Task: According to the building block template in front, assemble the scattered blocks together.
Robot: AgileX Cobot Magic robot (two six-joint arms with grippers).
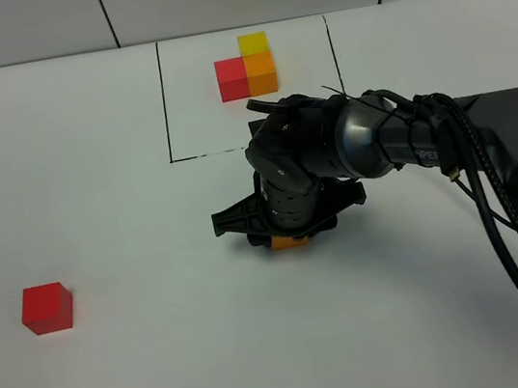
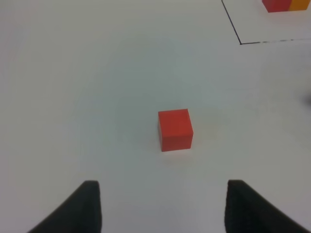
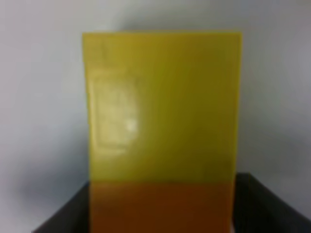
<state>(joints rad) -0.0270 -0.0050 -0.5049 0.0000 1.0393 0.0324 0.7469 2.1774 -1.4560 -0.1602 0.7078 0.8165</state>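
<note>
White table. Thin black rectangle drawn at far middle. Inside it sits the template: red, orange and yellow cubes joined in an L. Red cube alone at near left, well apart. Orange cube mid-table, outside the rectangle, mostly hidden. Yellow cube touches it, flush.

Bright even light, soft shadow beneath the arm, right wrist view blurred, glare on the yellow block

Short white lettering stood on the black forearm casing of the right robot arm, but it was too small to read. Nothing else legible appeared.
</note>
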